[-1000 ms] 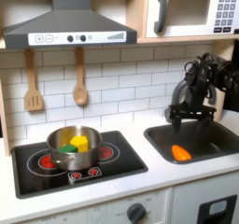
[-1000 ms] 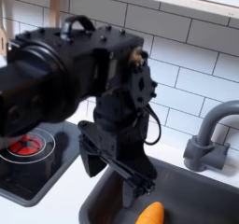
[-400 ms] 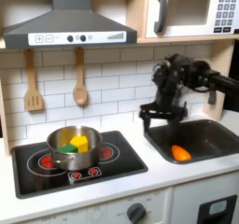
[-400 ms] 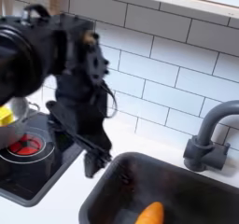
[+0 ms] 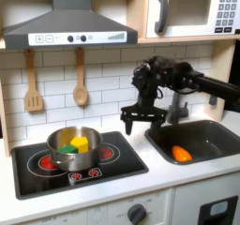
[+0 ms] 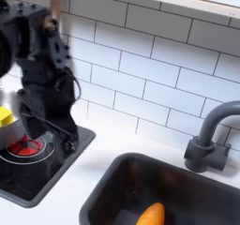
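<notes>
My black gripper (image 5: 139,125) hangs open with nothing between its fingers, over the strip of counter between the stove and the sink. In the second exterior view the gripper (image 6: 49,126) sits above the stove's right edge. A silver pot (image 5: 73,147) stands between the stove's two burners, to the first exterior view's left of the gripper, with a yellow piece (image 5: 82,142) and a green piece (image 5: 67,149) inside. An orange carrot-like toy (image 5: 181,154) lies in the sink (image 5: 208,132), also seen as the orange toy (image 6: 149,215) at the second exterior view's bottom.
The black stove (image 5: 111,168) has red burner rings (image 6: 25,146). A grey faucet (image 6: 210,138) stands behind the sink. Two wooden utensils (image 5: 80,88) hang on the tiled wall; a range hood (image 5: 67,27) and a microwave (image 5: 192,10) sit overhead.
The arm has swung from above the sink toward the first exterior view's left, now reaching the stove's right edge. The gripper stayed open. The orange toy and the pot have not moved.
</notes>
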{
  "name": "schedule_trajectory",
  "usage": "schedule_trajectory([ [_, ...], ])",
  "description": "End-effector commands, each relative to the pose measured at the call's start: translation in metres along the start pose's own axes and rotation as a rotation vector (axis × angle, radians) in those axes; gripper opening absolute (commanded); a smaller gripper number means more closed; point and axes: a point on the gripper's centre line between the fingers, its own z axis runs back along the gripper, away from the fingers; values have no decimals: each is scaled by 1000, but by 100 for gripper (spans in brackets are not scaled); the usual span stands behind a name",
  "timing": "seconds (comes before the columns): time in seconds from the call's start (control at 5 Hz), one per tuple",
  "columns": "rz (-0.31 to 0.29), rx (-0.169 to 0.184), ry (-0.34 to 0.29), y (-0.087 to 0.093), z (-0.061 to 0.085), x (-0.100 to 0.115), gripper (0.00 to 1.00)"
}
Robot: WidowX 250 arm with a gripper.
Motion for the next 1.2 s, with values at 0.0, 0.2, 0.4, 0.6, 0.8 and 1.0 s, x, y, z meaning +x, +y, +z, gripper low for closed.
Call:
schedule_trajectory([
  [0.0, 34, 7, -13, 21, 0, 3, 100],
  [0.2, 64, 14, -23, 32, 8, 1, 100],
  [0.4, 80, 15, -26, 36, 19, -2, 100],
  [0.6, 125, 23, -3, 45, 17, -8, 100],
  [0.8, 165, 34, -2, 51, 18, -9, 100],
  [1.0, 181, 29, 0, 49, 15, -6, 100],
])
